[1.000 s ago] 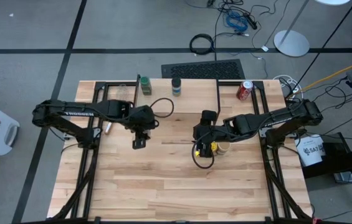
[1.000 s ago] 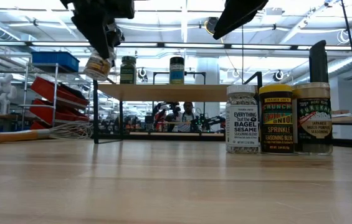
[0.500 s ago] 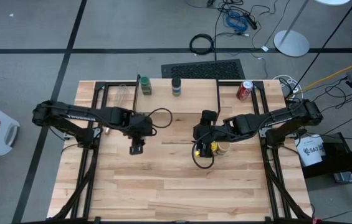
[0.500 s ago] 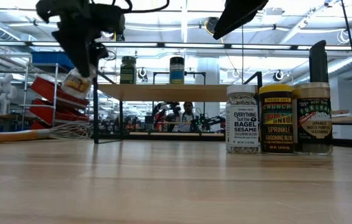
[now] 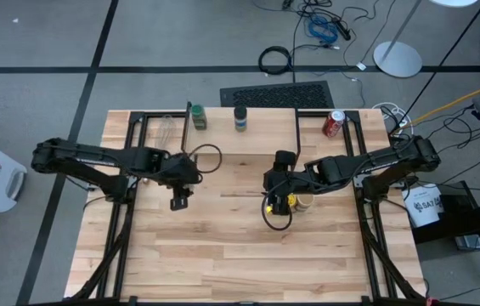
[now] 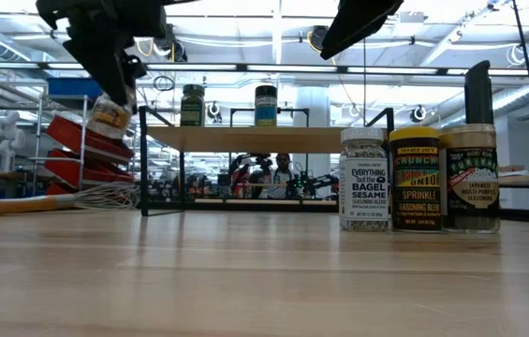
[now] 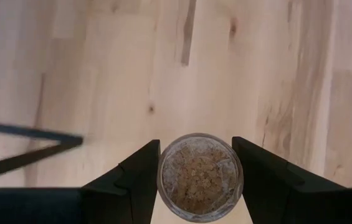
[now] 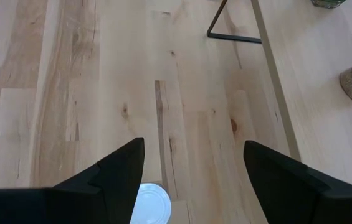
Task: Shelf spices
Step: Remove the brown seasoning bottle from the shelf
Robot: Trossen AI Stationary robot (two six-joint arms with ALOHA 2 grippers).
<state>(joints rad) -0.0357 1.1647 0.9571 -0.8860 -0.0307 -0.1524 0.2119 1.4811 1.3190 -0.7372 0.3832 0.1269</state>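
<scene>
Drifting away from the shelf [image 6: 264, 139] toward its own side, the left gripper [image 7: 195, 180] clamps 1 upright spice jar [image 7: 199, 177] above the bench [image 5: 223, 255]; right gripper [image 8: 191, 180] hangs wide over 3 jars [image 6: 418, 178].

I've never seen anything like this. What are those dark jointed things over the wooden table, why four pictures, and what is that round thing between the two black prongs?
They are two robot arms, each ending in a two-finger gripper. One picture looks straight down, one looks level across the table, and two come from cameras on the arms' wrists. The left gripper is shut on a small spice jar, held in the air; the round thing is its bottom. The right gripper hangs open above three jars standing in a row on the table. Behind is a small shelf with two jars already on it. A wire whisk and a red can lie off to the sides.
</scene>
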